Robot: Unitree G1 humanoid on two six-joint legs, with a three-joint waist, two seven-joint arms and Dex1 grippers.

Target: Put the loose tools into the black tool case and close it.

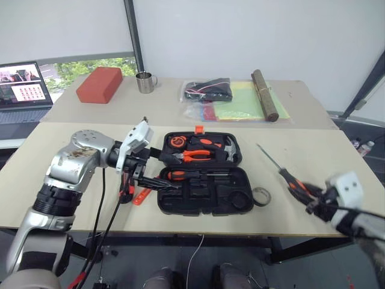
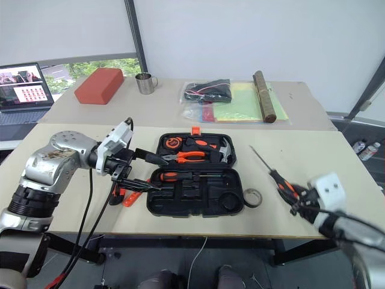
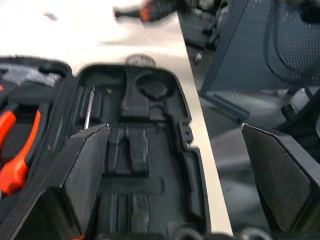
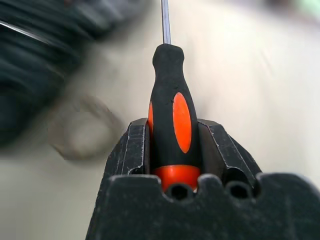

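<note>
The black tool case lies open mid-table, pliers, tape measure and hammer in its far half and one screwdriver in its near half. My left gripper hangs open over the case's left edge with nothing between its fingers. Beneath that arm, left of the case, lie an orange-black tool and a slim orange one. The small grey tape roll rests by the case's right corner. Near the table's right front, my right gripper is shut on the handle of the second screwdriver, shaft pointing away.
On the far table stand a red block, a metal mug, a black bundle in clear plastic, coloured sheets and a brown roll. A laptop sits at the far left. The table's front edge runs just below the case.
</note>
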